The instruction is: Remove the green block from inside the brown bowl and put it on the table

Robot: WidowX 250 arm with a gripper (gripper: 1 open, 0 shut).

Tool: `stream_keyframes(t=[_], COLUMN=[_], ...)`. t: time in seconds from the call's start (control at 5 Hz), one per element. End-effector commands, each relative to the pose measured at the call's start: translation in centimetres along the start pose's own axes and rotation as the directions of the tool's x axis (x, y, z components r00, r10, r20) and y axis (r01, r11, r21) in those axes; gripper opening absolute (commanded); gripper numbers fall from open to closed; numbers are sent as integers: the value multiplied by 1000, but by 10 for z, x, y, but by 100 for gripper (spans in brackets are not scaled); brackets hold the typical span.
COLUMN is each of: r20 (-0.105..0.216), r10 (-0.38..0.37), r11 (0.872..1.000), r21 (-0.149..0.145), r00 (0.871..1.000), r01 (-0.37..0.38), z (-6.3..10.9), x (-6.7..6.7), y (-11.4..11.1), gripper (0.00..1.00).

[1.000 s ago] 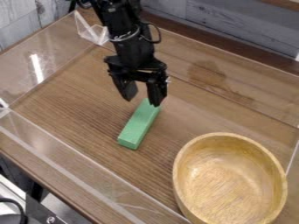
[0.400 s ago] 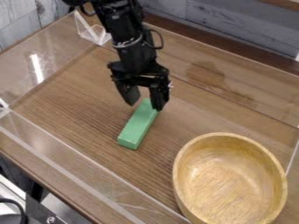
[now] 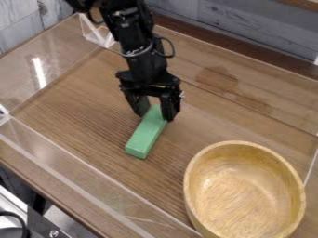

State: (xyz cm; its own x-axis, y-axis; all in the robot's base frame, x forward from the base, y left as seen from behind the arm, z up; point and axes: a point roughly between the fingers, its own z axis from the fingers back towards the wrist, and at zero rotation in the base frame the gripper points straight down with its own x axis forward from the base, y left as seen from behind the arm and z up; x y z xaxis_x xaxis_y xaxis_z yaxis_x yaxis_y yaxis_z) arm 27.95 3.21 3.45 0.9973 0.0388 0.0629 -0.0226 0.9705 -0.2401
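I'm looking at the block (image 3: 147, 135): a flat, long bar of plain bright green, lying flat on the table (image 3: 74, 112) with its long axis running from upper right to lower left. It is sitting outside the bowl (image 3: 245, 191), well clear of the rim, off to the bowl's upper left. The bowl is showing pale tan wood with visible grain and a thick rim, and nothing is lying inside it.

The gripper (image 3: 151, 107) is pointing steeply down over the block's far end. Its jaws are standing spread wide, one dark finger on each side of that end, so the upper tip of the bar is sitting between them. I can't tell whether either finger is touching the green surface; the bar is resting on the wood, not being lifted. The rest of the bar is stretching out toward me and to the left, free of the tool.

Compared with a second ago, the gripper is sitting lower and slightly further right in the view, its fingertips now reaching down around the block's end where earlier they were just above it. The jaws are looking as wide as before. The block and bowl are lying where they were, and the low clear walls (image 3: 37, 70) are edging the table as earlier.
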Motion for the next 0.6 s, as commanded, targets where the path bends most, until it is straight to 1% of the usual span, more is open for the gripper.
stream_keyframes(t=[0.0,0.2,0.4], r20=[34,29,22], r10=[-13,-8,-2], r11=[1000,1000,1000], r21=[6,6,4], r00=[999,1000,1000], r01=[13,7,2], z=[6,2,-1], x=[8,7,6], y=[-2,-1,-1], gripper=[100,100,0])
